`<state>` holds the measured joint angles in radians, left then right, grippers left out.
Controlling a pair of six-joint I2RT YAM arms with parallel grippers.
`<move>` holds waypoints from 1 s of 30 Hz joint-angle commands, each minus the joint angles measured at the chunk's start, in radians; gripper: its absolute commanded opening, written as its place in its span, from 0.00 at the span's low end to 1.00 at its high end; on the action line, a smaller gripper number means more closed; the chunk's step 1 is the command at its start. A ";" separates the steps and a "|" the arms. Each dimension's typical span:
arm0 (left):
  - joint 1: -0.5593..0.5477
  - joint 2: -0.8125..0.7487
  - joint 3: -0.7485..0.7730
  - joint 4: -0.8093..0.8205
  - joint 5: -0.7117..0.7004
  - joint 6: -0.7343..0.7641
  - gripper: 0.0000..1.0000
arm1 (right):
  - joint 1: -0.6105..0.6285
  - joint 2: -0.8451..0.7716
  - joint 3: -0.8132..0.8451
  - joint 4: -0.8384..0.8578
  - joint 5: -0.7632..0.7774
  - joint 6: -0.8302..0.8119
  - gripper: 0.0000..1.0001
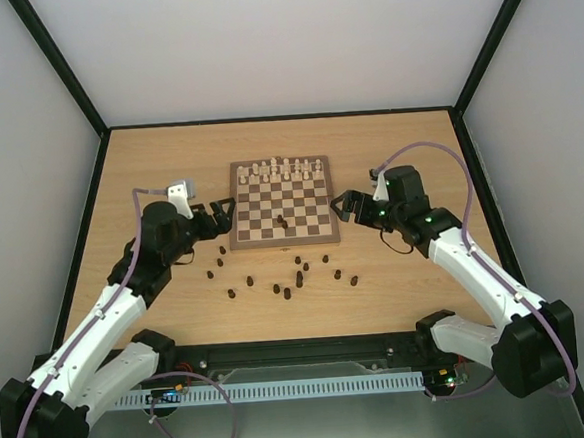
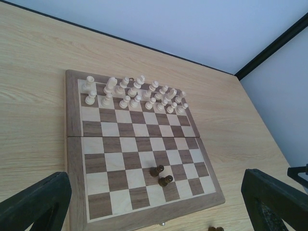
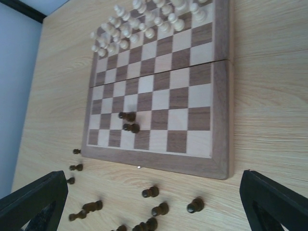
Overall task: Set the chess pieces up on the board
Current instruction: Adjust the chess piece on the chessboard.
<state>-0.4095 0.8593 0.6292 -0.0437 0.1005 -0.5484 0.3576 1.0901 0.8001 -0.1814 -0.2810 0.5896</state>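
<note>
The board (image 1: 284, 243) lies in the middle of the table, with cream-white chessmen (image 1: 286, 168) lined up along its far side. Two dark chess pieces (image 1: 282, 222) stand together near its near edge; the left wrist view shows them (image 2: 161, 175) between my fingers' line of sight, and the right wrist view shows them too (image 3: 129, 122). Several more dark chess pieces (image 1: 298, 276) are scattered on the table in front of the board (image 3: 221, 120), some lying on their sides (image 3: 150, 192). My left gripper (image 1: 224, 216) hovers open at the board's left edge. My right gripper (image 1: 343, 207) hovers open at its right edge. Both hold nothing.
The light wooden tabletop (image 1: 148, 169) is enclosed by white walls with a black frame (image 1: 95, 122). A perforated rail (image 1: 294, 388) and cables run along the near edge between the arm bases. Loose dark pieces (image 3: 195, 205) lie close to the board's front border.
</note>
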 commanded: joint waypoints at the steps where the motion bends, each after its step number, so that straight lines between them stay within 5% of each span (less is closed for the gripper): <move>1: -0.002 0.017 0.035 -0.038 -0.018 -0.032 0.99 | 0.004 -0.003 0.046 -0.085 0.089 -0.049 0.99; 10: -0.002 -0.019 0.017 -0.146 -0.033 -0.018 0.99 | 0.005 -0.057 -0.061 0.070 -0.014 -0.012 0.99; 30: -0.001 -0.067 -0.084 -0.121 -0.052 -0.062 1.00 | 0.004 -0.161 -0.150 0.012 0.036 0.004 0.99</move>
<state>-0.4095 0.7841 0.5640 -0.1787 0.0441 -0.5835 0.3576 0.9962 0.6682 -0.1226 -0.2752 0.5789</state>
